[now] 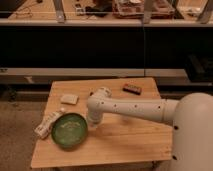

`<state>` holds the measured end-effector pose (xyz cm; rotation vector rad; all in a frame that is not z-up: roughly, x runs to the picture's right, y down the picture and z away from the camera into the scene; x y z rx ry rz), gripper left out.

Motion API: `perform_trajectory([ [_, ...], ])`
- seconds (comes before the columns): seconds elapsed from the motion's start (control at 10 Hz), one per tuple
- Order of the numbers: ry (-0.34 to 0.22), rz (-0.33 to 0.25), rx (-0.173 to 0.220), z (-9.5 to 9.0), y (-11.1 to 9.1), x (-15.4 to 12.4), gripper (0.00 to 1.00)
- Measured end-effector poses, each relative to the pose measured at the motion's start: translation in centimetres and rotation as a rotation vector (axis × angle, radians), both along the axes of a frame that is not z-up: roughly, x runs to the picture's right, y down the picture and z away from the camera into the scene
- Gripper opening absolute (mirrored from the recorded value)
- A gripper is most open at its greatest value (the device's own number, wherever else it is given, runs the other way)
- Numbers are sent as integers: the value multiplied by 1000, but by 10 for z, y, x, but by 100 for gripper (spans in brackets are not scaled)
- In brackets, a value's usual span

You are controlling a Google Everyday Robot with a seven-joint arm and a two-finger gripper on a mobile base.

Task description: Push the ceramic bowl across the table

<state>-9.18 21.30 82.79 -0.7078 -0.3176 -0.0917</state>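
where jaws (pixel 92 121) near table (pixel 125 140): one ceramic bowl (pixel 69 130)

white packet (pixel 48 124), pale block (pixel 69 99), brown bar (pixel 132 89)

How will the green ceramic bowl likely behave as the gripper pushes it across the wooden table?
The ceramic bowl is wide and shallow, so it probably slides rather than tips. Its round rim may rotate off the gripper beside it. It may also shove the white packet at its left.

The claw (pixel 92 123) sits right of the ceramic bowl (pixel 69 130) on the table (pixel 125 140).
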Motion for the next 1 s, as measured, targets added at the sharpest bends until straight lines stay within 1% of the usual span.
perform_trajectory([
  [0.2, -23, -14, -4, -3, 4, -15, 0],
  [0.6, -51, -37, -5, -7, 8, -37, 0],
  [0.8, -56, -48, -9, -7, 11, -44, 0],
  [1.0, -51, -53, -10, -7, 12, -44, 0],
])
